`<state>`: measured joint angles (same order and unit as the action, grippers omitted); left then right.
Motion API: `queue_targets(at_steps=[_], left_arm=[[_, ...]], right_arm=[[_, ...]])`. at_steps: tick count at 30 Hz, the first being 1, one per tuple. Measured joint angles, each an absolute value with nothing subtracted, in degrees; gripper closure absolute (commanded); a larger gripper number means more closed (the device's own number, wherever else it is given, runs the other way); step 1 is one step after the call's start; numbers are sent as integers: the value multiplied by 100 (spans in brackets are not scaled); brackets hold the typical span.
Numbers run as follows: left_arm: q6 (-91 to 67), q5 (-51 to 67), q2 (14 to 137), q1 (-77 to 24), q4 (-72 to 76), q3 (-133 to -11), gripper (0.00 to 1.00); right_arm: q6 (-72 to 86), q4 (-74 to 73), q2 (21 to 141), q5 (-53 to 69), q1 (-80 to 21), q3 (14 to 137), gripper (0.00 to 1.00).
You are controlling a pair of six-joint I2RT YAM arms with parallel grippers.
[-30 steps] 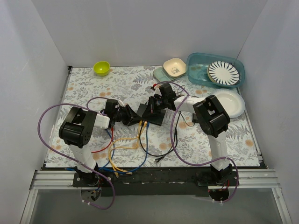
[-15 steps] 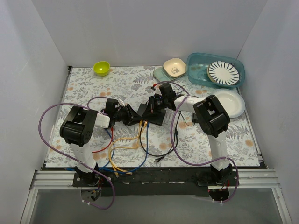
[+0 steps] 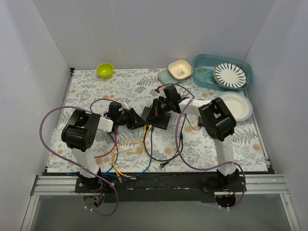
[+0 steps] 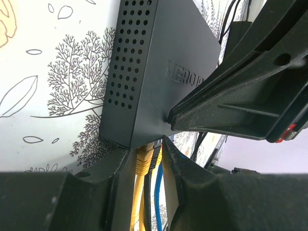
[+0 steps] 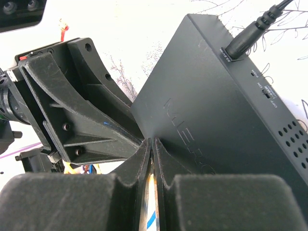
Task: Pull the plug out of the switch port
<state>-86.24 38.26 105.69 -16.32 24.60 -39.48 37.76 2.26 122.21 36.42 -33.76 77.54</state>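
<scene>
Floral-printed cloth [image 3: 91, 91] covered the table, enclosed by plain white walls. Both arm bases stood at the near edge. Just beyond them, yellow cables [image 3: 126, 147], a blue cable [image 3: 150, 144] and a red cable [image 3: 107, 153] lay looped on the cloth, leading toward the switch [image 4: 159, 62] near the table's centre. The left gripper [image 4: 143, 150] extended from the left. Its fingers were closed around a yellow plug [image 4: 143, 163] and a darker plug pressed beside it, both seated in the switch's near edge. The right gripper [image 5: 151, 142] extended from the right, its fingers together except for a hairline slit. Their tips rested on the switch's top face beside the embossed lettering. A black power lead [image 5: 250, 31] sat in a socket on one side face of the switch. At the far edge stood a lime-green bowl [image 3: 105, 70] on the left. To the right were a beige dish [image 3: 179, 69], a teal tub [image 3: 202, 67] holding a striped plate [image 3: 230, 75], and, nearer, a white plate [image 3: 238, 107].
</scene>
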Motion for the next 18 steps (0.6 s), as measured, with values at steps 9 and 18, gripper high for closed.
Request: queue_targets(at_steps=[9,18], left_arm=[[-8449,3848,10554,-1636,2370,-3977,59],[-8176,3909,10464,-1673,2014,-4075,72]], right_arm=[[3776,211,12221,3645,-3374,7758,87],[3776,211,12223,3647,-3374,7760,87]])
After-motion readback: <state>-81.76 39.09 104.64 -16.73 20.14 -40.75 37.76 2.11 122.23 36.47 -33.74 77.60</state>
